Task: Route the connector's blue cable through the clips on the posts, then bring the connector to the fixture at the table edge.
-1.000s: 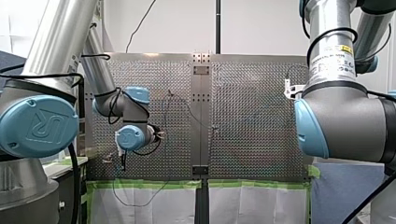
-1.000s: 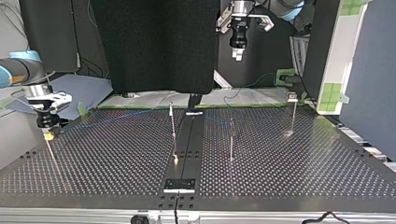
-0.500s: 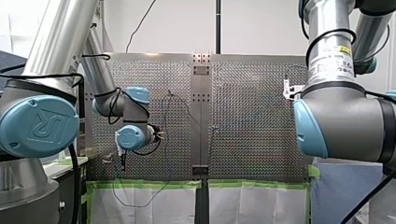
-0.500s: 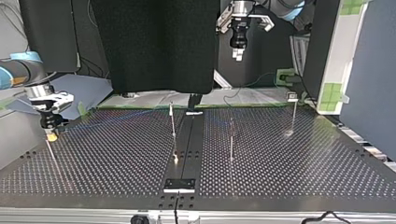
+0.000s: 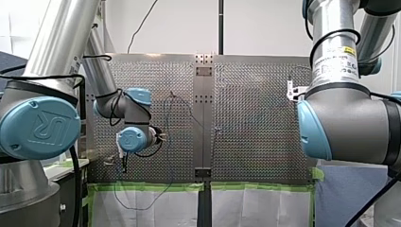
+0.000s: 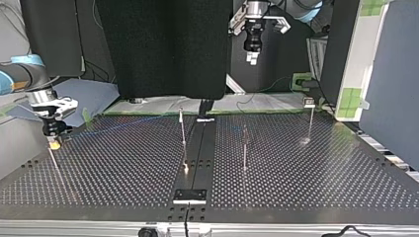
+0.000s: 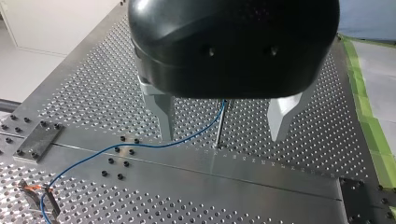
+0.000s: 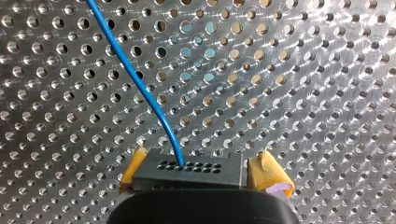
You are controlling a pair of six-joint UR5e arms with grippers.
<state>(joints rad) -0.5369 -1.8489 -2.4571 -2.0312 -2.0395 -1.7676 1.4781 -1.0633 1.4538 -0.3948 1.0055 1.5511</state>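
In the right wrist view the black connector sits between my right gripper's yellow pads. These are closed on it. The blue cable leaves the connector over the perforated plate. At the top view's left this gripper hovers over a thin post, and the cable runs faintly toward the middle post. My left gripper is open, its metal fingers on either side of a post that carries the cable. It hangs high in the top view.
More posts stand on the plate. A dark centre rail ends in a small bracket. Another clip post holds the cable near the rail. Green tape lines the table's far edge.
My right gripper has stayed at the same height at the top view's left, above its post. The left arm has not moved.
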